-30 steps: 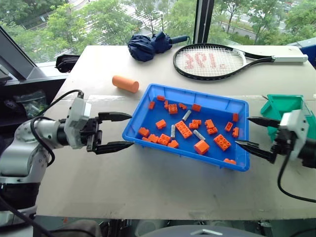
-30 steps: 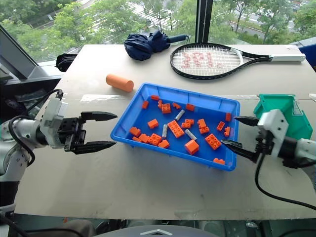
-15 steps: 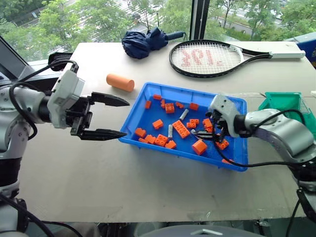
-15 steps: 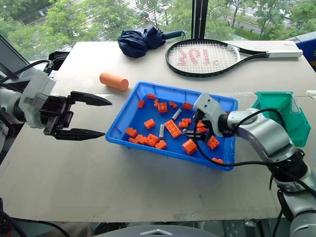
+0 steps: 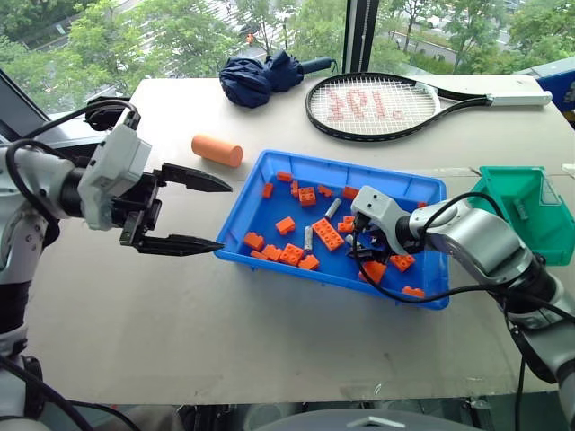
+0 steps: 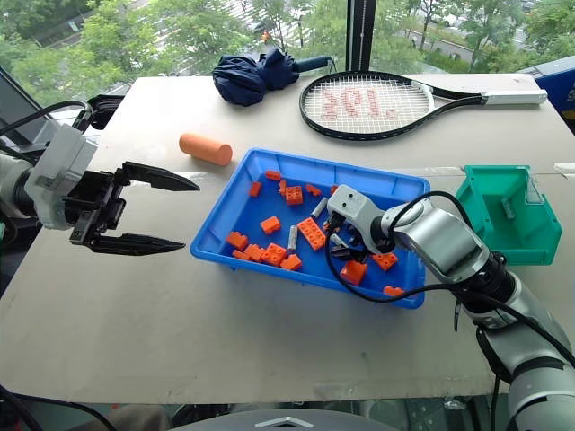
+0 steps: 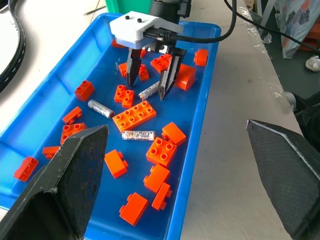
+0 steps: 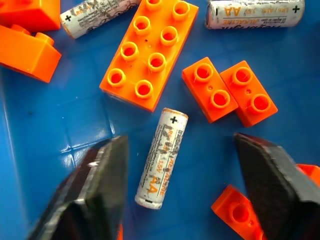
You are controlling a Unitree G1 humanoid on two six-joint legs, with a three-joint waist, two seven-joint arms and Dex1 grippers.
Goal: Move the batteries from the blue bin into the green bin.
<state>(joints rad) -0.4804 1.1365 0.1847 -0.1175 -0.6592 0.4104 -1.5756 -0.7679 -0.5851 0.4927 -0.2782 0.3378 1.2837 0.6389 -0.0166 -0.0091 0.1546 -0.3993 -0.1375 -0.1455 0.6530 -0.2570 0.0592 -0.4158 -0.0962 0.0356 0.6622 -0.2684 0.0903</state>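
- The table (image 5: 269, 332) is a pale beige top set against a window with green trees beyond.
- Along its far side lie a folded dark-blue umbrella (image 5: 260, 76), a tennis racket (image 5: 382, 106) and a large orange cylinder (image 5: 216, 151).
- The blue bin (image 5: 280, 163) sits mid-table and holds scattered orange toy bricks (image 7: 134, 115) with three batteries (image 8: 162, 157) lying flat among them.
- The green bin (image 6: 485, 235) stands at the right, just beside the blue bin, with one small silver-grey cylinder lying inside.
- The right hand (image 7: 150, 82) reaches down into the blue bin, its fingers parted and straddling one battery that lies on the bin floor, not yet clamped.
- The left hand (image 5: 189, 211) hangs over the table left of the blue bin, fingers spread wide and holding nothing.
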